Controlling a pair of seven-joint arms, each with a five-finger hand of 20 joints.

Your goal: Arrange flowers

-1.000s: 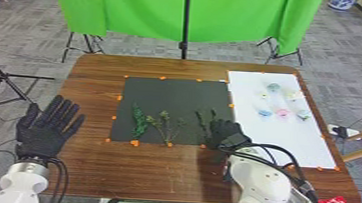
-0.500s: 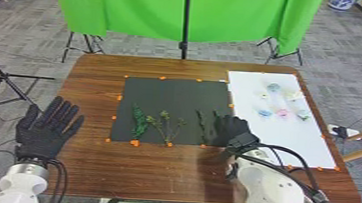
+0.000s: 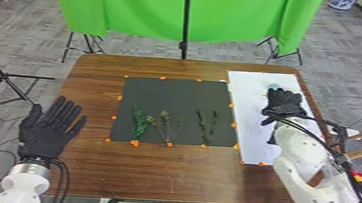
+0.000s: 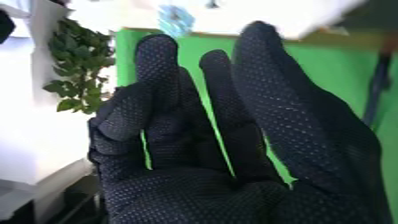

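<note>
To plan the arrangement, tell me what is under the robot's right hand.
A white sheet shows around the right hand, with a pale blue flower just beyond its fingertips. Anything directly beneath the hand is covered.

Right hand (image 3: 284,102) partly hides white sheet (image 3: 249,90); green curtain (image 3: 137,12) cut off.

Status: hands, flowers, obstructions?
Left hand open, left of black sheet. Right hand open over white sheet, hiding part of it. Pale blue flower just beyond.
</note>
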